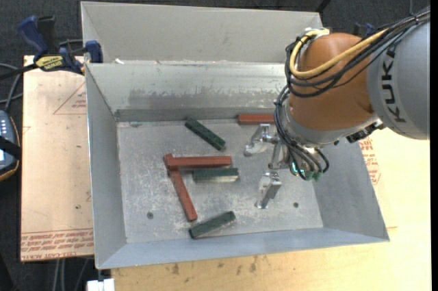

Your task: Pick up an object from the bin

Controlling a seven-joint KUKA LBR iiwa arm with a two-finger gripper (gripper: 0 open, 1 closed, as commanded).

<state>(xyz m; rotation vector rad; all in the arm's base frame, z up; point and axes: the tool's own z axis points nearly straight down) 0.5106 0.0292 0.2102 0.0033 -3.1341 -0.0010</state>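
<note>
My gripper (264, 166) hangs over the right half of the bin floor, open, with only bare metal between its two fingers (269, 191). Just to its left lies a short dark green bar (215, 175), apart from the fingers. Above that bar rests a long red-brown bar (198, 161), lying level. A second red-brown bar (183, 195) runs down from the long bar's left end. Behind the gripper, by the back wall, a red-brown bar (254, 118) is partly hidden by the arm.
Another dark green bar (204, 134) lies slanted near the back, and a third (212, 224) near the front wall. The arm's orange cover and cables hang over the bin's right side. Bare floor lies at the left and front right.
</note>
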